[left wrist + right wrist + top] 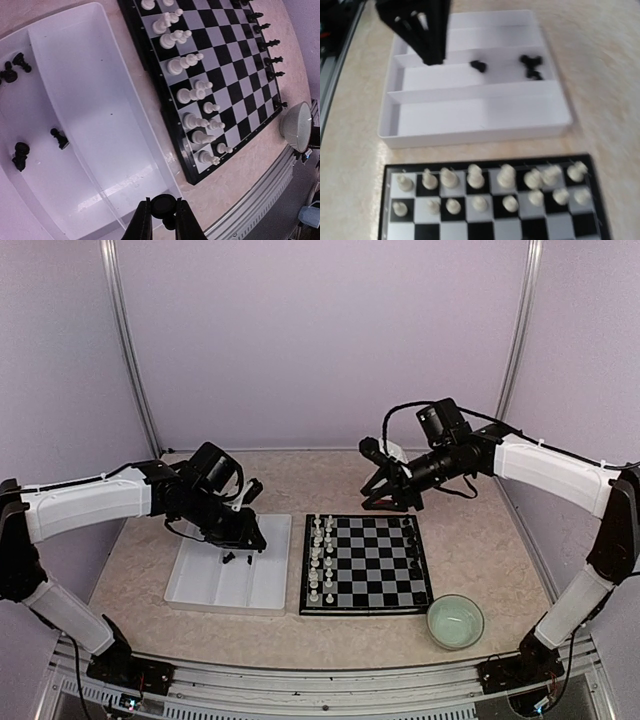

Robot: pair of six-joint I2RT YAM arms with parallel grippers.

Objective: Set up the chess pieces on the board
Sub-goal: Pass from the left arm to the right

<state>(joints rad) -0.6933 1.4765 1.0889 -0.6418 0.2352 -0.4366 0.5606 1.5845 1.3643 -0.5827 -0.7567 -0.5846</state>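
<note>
left gripper (163, 209) jaws pinch a small black plastic chess piece (163, 203) over the white partitioned plastic tray (100, 100). the flat black-and-white checkered chessboard (235, 85) lies to their right. right gripper (390, 502) jaws: cannot tell.

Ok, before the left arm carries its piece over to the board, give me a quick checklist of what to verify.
1. Grip on the black piece in the left gripper: ok, it sits between the fingers.
2. White pieces out of the way: ok, two full rows along one side of the board.
3. Free squares for black: ok, the row beside the black pieces already placed is bare.
4. Right gripper clear of the path: cannot tell, it hangs by the board's far edge near the black side.
5. Spare black pieces in the tray: ok, several lie there.
</note>
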